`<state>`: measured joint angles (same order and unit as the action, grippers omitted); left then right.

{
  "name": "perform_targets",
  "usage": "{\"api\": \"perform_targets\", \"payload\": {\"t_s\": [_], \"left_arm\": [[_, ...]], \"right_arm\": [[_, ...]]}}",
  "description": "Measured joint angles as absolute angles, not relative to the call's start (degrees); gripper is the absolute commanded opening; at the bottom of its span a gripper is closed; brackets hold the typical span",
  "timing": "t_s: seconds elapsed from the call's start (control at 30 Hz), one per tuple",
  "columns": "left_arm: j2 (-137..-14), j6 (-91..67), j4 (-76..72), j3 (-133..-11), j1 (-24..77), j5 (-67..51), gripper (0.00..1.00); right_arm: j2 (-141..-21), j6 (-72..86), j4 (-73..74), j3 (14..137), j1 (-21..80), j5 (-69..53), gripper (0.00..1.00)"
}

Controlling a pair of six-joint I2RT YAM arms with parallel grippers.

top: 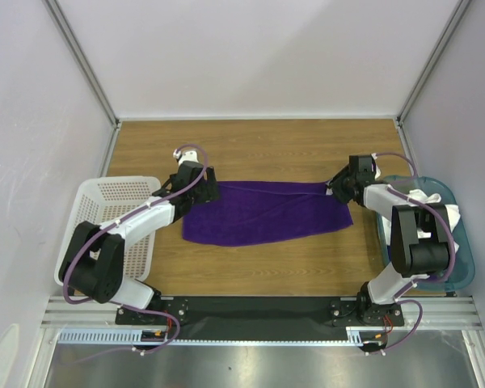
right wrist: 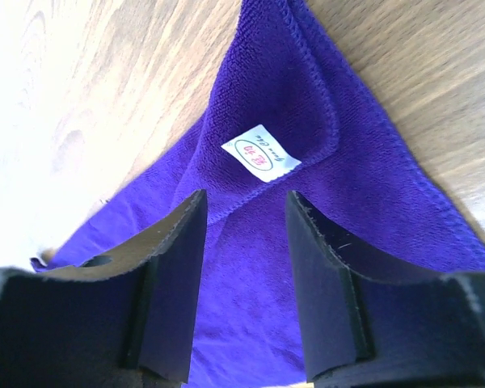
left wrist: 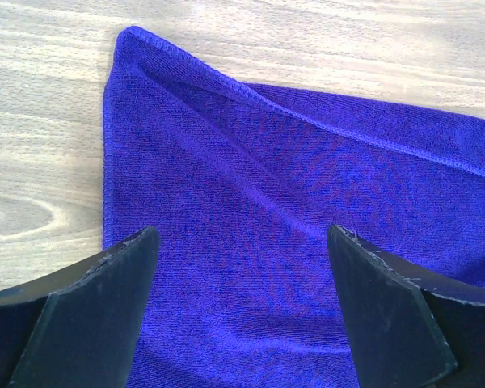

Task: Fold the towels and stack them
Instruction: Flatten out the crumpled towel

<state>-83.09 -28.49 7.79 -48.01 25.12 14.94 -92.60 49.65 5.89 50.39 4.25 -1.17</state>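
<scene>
Purple towel (top: 263,212) is laid flat on table (top: 267,145). L claw (left wrist: 242,233) is held wide over its L corner. R claw (right wrist: 246,198) is held narrower, not closed, by white tag (right wrist: 261,153).

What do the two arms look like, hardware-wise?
Both match: black joint housings, white link covers. The left arm and right arm each carry a looping purple cable along the links. Jaws are flat matte-black wedges with scuffed edges. No markings visible.
</scene>
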Motion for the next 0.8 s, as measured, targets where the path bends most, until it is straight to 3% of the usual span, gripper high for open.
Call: {"api": "perform_targets", "payload": {"t_s": [0.4, 0.8], "left_arm": [[-83.1, -28.4, 7.8, -48.0, 25.1, 15.0, 0.91], [-84.6, -28.4, 7.8, -48.0, 25.1, 15.0, 0.91]], "right_arm": [[-94.1, 50.3, 6.2, 50.3, 5.8, 3.5, 0.54], [-99.6, 44.5, 8.5, 57.4, 5.8, 7.2, 0.50]]}}
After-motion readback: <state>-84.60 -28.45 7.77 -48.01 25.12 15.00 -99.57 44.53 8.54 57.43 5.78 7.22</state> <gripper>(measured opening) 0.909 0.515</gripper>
